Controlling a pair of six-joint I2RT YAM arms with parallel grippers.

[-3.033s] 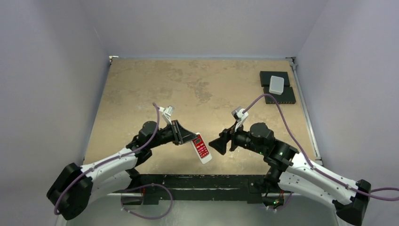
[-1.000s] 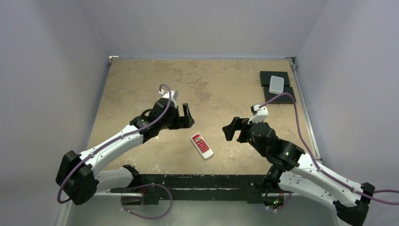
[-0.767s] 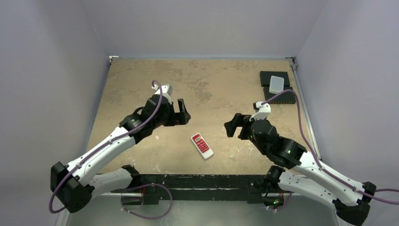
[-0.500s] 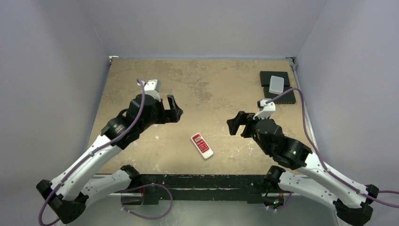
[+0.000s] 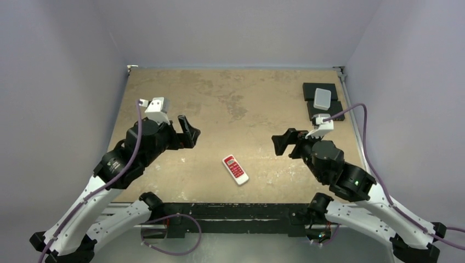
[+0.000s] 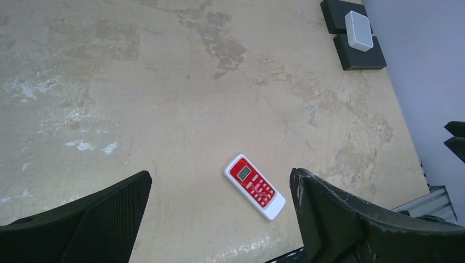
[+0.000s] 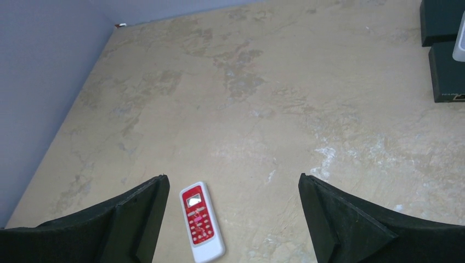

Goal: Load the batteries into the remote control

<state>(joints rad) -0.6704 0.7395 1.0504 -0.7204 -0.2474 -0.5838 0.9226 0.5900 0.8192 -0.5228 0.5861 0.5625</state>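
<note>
Slim white remote control (image 5: 234, 170) with red button face, mottled tan table (image 5: 247, 93)

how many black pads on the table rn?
2. Both are in the far right corner: the far black pad by the back wall and the near black pad just in front of it. The white box overlaps both. None looks hidden.

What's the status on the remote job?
Left gripper open, empty. Right gripper open, empty. Remote lies free, face up. Batteries not in sight; nothing blocking.
</note>
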